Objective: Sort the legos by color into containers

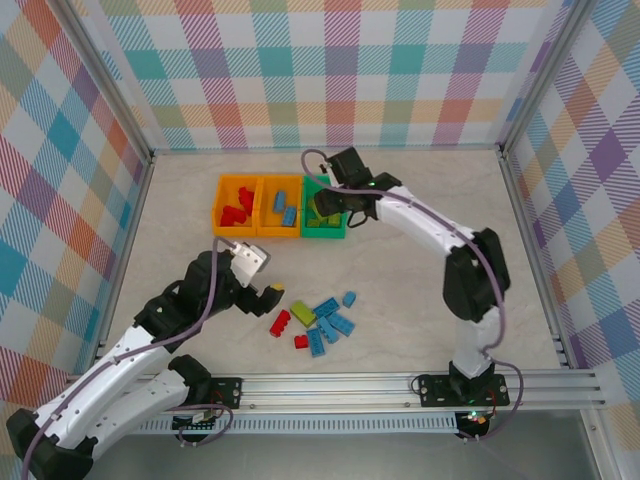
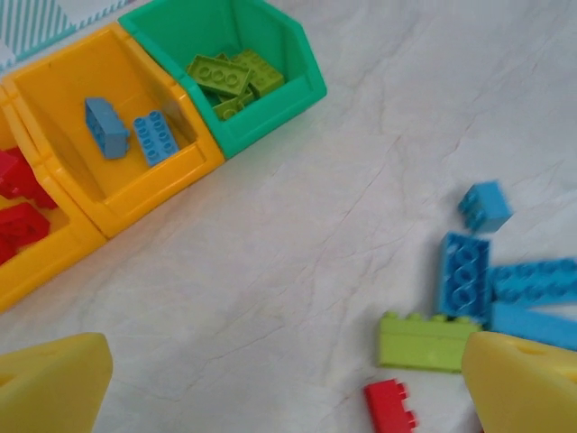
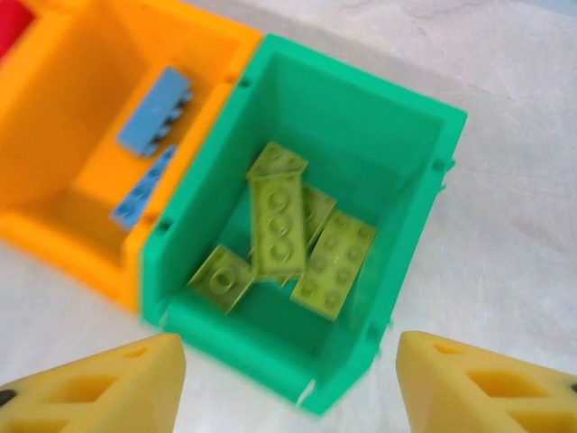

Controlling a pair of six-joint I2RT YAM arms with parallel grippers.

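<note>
Where the two arms are bolted to an aluminium rail (image 1: 340, 385) at the near edge, a pale worktop (image 1: 430, 200) with faint marble veins runs back to walls (image 1: 340, 70) covered in a pastel plaid pattern on three sides.

Three small open-topped bins stand touching in a row toward the back. The left orange bin (image 1: 235, 233) holds a heap of red bricks (image 1: 238, 210). The middle orange bin (image 1: 278, 235) holds two light blue bricks (image 2: 106, 128) lying apart on its floor. The green bin (image 3: 361, 117), at the right end, holds several lime bricks (image 3: 278, 225) piled loosely on one another, some studs up and some studs down.

More bricks lie loose near the front of the worktop, well apart from the bins. They are a lime brick (image 2: 424, 341), a small red brick (image 2: 389, 406) just beside it, a longer red brick (image 1: 280, 322) and a cluster of blue bricks (image 2: 464, 275), with one small blue brick (image 2: 484, 206) a little apart.

The left fingers (image 1: 264, 277) are spread wide with nothing between them, just left of the loose bricks. The right fingers (image 1: 335, 212) are also spread and empty, and they hang over the green bin.
</note>
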